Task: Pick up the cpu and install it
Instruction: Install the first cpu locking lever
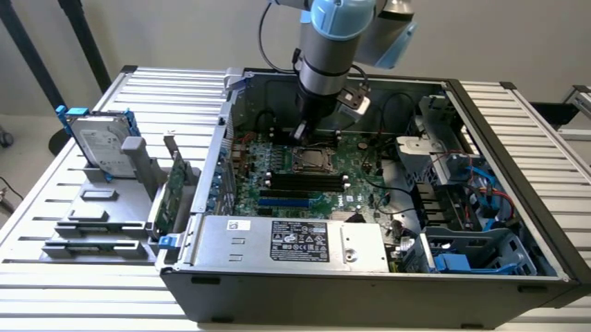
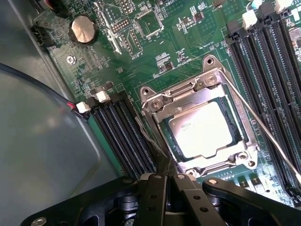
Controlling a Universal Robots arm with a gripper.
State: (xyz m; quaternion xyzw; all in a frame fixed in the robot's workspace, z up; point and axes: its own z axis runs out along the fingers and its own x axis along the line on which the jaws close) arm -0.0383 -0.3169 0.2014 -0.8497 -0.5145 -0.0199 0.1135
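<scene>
The cpu (image 2: pixel 200 129), a small square chip with a silver-grey lid, lies flat in the socket on the green motherboard (image 2: pixel 178 42). The metal socket frame (image 2: pixel 164 101) is folded down around its edges. In the exterior view the cpu (image 1: pixel 312 159) sits mid-board inside the open computer case. My gripper (image 2: pixel 164 162) is shut with nothing between its fingers. Its tip hovers at the socket's corner, next to a thin wire lever (image 2: pixel 146 135). From outside, the gripper (image 1: pixel 303 135) hangs just above the socket's far edge.
Black memory slots (image 2: pixel 124 136) flank the socket on both sides, and a long wire lever (image 2: pixel 263 127) runs along one side. A power supply (image 1: pixel 286 242) fills the case's front. A drive cage with blue cables (image 1: pixel 471 187) is on the exterior view's right. A hard drive (image 1: pixel 97 142) stands in a grey rack outside the case.
</scene>
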